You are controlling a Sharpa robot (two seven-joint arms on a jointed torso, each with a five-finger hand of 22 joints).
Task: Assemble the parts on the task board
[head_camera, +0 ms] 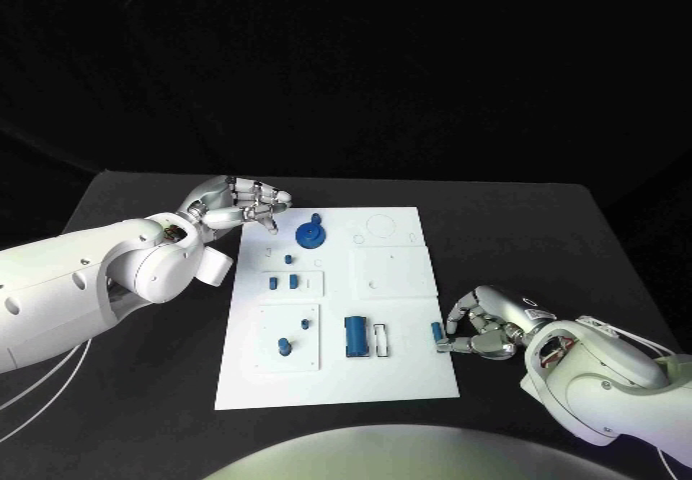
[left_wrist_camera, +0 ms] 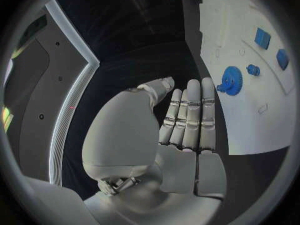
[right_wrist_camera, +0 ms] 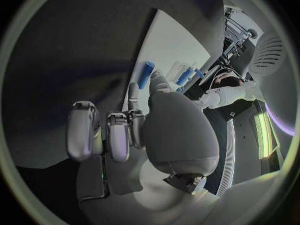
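The white task board (head_camera: 389,300) lies in the middle of the black table. My right hand (head_camera: 483,325) is at the board's right edge and pinches a small blue peg (head_camera: 437,332) between thumb and finger. The right wrist view shows that blue peg (right_wrist_camera: 145,75) at the fingertips of the right hand (right_wrist_camera: 144,130), over the board (right_wrist_camera: 169,45). My left hand (head_camera: 238,205) hovers off the board's far left corner, holding nothing; the left hand (left_wrist_camera: 181,130) keeps its fingers straight. A blue gear (head_camera: 312,234) (left_wrist_camera: 232,80) sits near it.
On the board lie a blue cylinder (head_camera: 355,335), two small blue blocks (head_camera: 283,282) and two small blue pieces (head_camera: 284,347) in the near left panel. Bare black table (head_camera: 548,240) surrounds the board on all sides.
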